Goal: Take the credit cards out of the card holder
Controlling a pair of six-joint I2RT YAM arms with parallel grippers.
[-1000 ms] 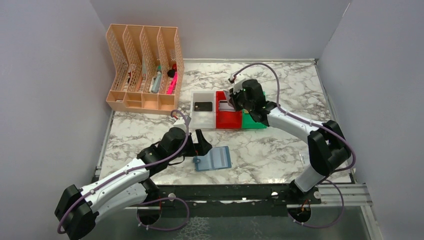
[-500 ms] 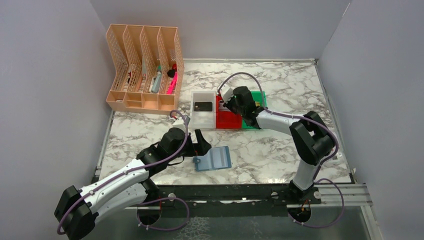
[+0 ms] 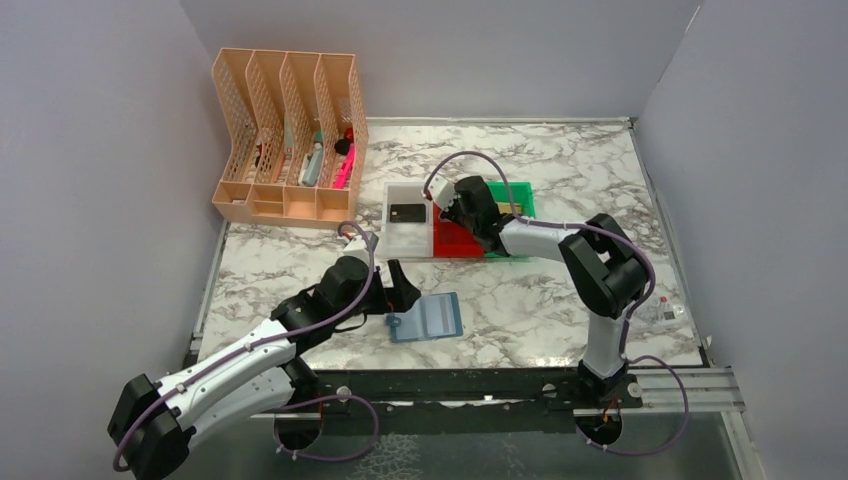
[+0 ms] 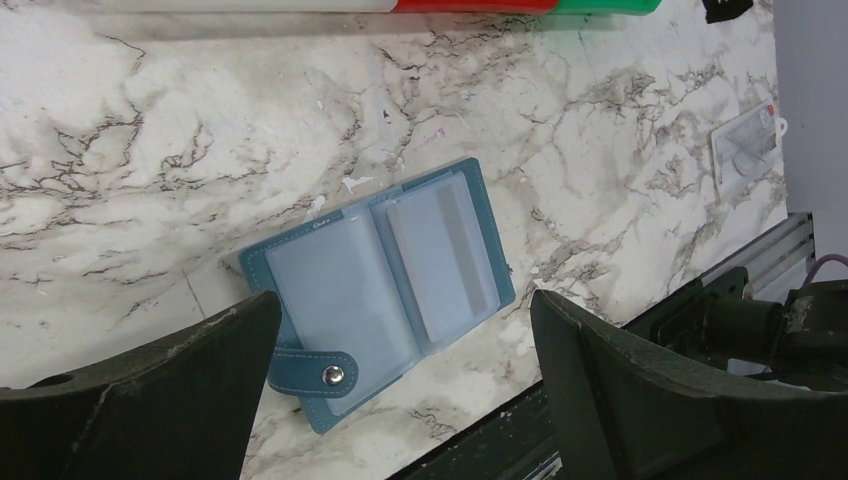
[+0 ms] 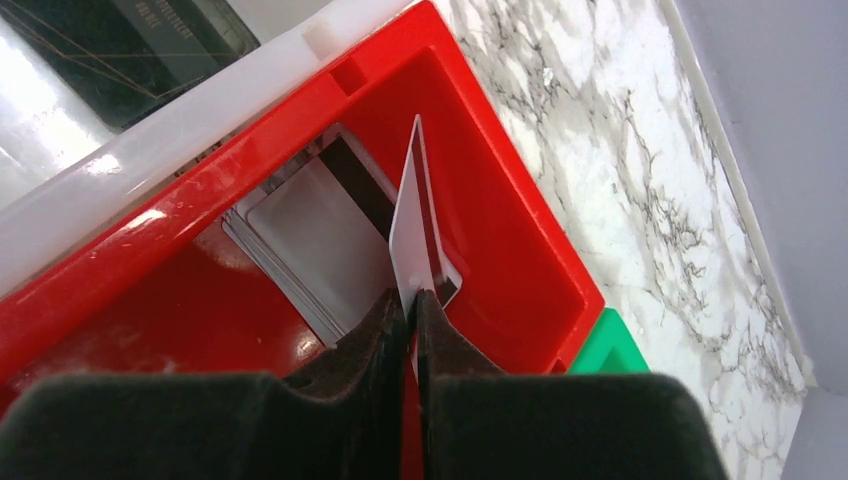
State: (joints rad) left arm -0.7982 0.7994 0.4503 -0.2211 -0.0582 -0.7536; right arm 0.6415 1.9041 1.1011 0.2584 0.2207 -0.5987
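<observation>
The blue card holder (image 3: 427,318) lies open on the marble table, clear pockets up, snap tab at its left. Its right pocket shows a pale credit card (image 4: 440,255) with a grey stripe. My left gripper (image 3: 400,285) hovers just left of the holder, jaws wide open and empty; in the left wrist view the card holder (image 4: 380,285) lies between and below the fingers. My right gripper (image 5: 410,300) is shut on a silver credit card (image 5: 415,225), held on edge over the red bin (image 5: 520,230). Silver cards (image 5: 310,235) lie stacked in that bin.
A white bin (image 3: 405,238) holding a black card (image 3: 406,213), the red bin (image 3: 455,243) and a green bin (image 3: 515,195) stand in a row mid-table. A peach mesh file rack (image 3: 290,140) stands back left. A small clear item (image 3: 665,312) lies near the right edge.
My right gripper has moved lower over the red bin, carrying the silver card. The left arm and the card holder have not moved.
</observation>
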